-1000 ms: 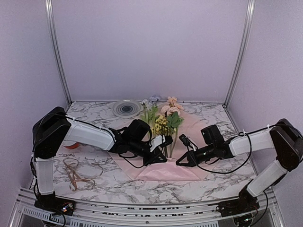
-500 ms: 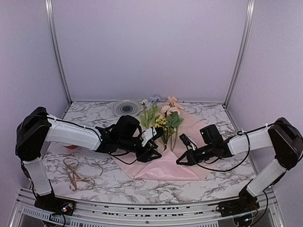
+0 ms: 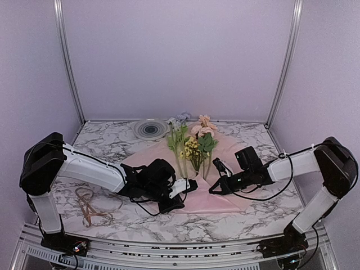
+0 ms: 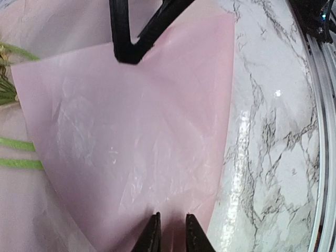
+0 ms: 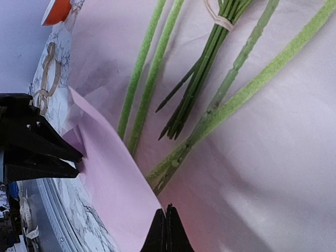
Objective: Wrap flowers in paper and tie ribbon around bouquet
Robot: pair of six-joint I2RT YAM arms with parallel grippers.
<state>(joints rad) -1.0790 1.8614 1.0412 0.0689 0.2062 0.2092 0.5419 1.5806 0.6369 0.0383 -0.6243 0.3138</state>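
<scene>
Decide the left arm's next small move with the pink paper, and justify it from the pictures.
Probably draw the left gripper away from the flowers, to the left, as it is part open and pinches no paper: the flap is raised, the stems lie bare, and the shut right gripper sits near their ends.

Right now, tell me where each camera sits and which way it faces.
Top external: above and behind the bases, looking down the table; both arms show.
Left wrist: on the left arm, looking across the paper; left claw at bottom edge.
Right wrist: on the right arm, looking over the stems of the flowers; right claw at bottom edge.
Shared: each wrist view shows the other claw and the paper.
</scene>
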